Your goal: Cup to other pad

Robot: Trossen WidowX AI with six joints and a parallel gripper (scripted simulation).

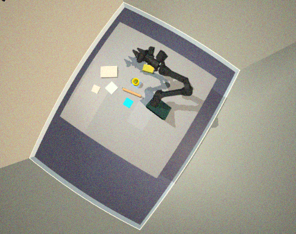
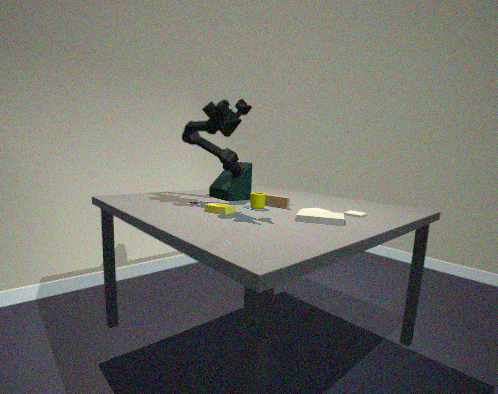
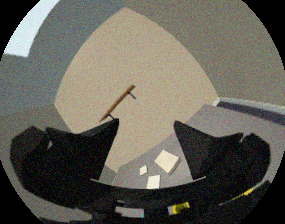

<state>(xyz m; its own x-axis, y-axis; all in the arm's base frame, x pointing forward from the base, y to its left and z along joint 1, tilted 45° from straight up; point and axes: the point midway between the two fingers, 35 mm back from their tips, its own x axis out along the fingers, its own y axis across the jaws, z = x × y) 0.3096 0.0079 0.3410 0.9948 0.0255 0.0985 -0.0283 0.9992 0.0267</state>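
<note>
One yellow cup [image 1: 135, 81] is seen standing on the bench [image 2: 267, 250]; one cyan pad [image 1: 128, 103] lies near. The pincer [image 1: 138, 54] is held high with fingers spread, clamping nothing. One yellow block [image 1: 148, 68], one wooden bar [image 1: 131, 92] and three pale tiles are counted.

One yellow cup [image 1: 135, 81], one cyan pad [image 1: 128, 103], one yellow block [image 1: 148, 68]. One orange bar [image 1: 131, 92] and three pale flat pieces [image 1: 109, 71] [image 1: 111, 87] [image 1: 95, 88].
</note>
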